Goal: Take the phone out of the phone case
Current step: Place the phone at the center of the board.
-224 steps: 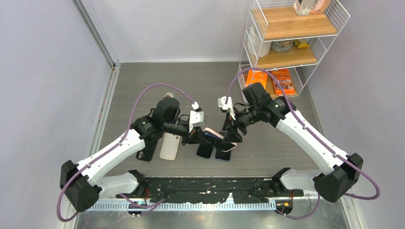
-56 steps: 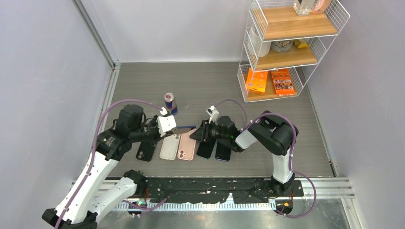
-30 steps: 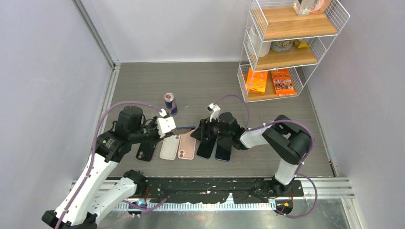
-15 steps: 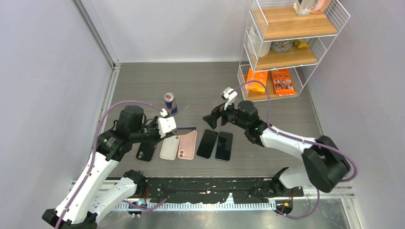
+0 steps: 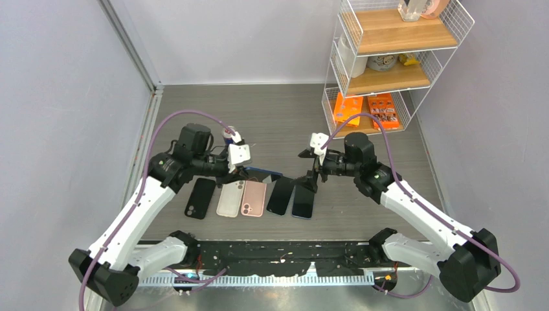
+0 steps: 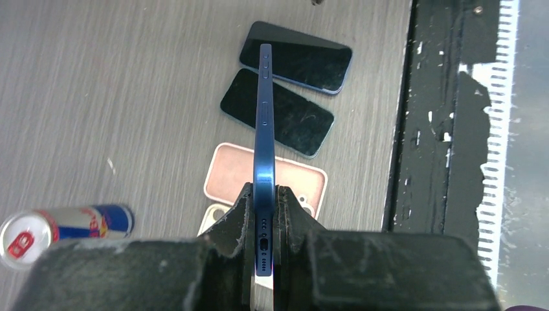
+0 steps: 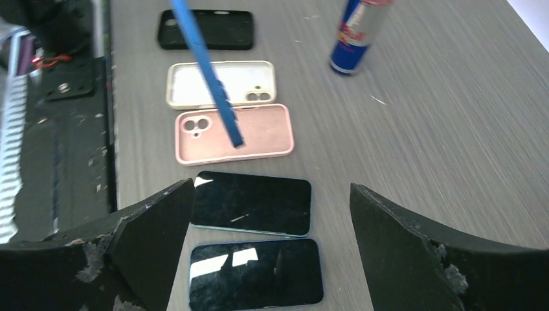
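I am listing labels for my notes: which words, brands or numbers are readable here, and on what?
Nothing reads clearly.
Blue and silver energy-drink can: red lettering, too blurred to read.
Orange packets in the wire rack: print too small.
Blue phone: no text on its edge.

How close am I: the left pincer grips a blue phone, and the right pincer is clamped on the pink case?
Partly. The right pincer stands open and holds nothing; the pink case lies flat on the table, as the right wrist view shows. The left pincer does grip the blue phone.
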{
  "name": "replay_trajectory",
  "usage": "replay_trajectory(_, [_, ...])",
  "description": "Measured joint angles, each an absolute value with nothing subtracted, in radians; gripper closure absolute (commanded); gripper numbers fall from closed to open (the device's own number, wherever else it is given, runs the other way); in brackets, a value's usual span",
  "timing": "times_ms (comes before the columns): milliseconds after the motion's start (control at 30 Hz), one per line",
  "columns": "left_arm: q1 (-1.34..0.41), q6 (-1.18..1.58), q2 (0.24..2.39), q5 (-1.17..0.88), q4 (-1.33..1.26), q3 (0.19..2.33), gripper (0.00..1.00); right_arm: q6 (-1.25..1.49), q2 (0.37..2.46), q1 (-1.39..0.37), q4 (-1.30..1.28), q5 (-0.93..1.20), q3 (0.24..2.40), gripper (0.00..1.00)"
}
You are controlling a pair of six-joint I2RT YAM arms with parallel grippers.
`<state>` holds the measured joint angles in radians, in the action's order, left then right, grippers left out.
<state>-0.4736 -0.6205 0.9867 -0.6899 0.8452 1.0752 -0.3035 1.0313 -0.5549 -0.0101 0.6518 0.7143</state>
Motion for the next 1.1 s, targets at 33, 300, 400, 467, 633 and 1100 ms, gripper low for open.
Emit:
replay_trajectory(33, [-0.479,-0.622,1.008,-0.707,0.844,1.085,1.00,-0.329,1.024,-0.556,-0.049,0.685,0.731,0.04])
replay_trajectory(300, [-0.590,-0.617,1.126,-0.756,0.823,1.114,1.00,-0.433,1.021,-0.589,-0.210,0.815,0.800,0.03])
replay_trajectory(400, [-0.632,-0.598,1.149,-0.754,0.796,1.115,1.00,-0.437,1.053,-0.604,-0.218,0.848,0.818,0.11])
replay_trajectory(467, [-0.656,-0.580,1.160,-0.751,0.775,1.115,1.00,-0.430,1.078,-0.610,-0.217,0.868,0.823,0.15])
replay_trajectory(633, [-0.689,-0.531,1.175,-0.733,0.717,1.115,1.00,-0.392,1.124,-0.614,-0.203,0.912,0.823,0.32])
replay_trajectory(1100, [-0.721,-0.466,1.209,-0.699,0.648,1.126,1.00,-0.290,1.210,-0.626,-0.119,0.972,0.823,0.81])
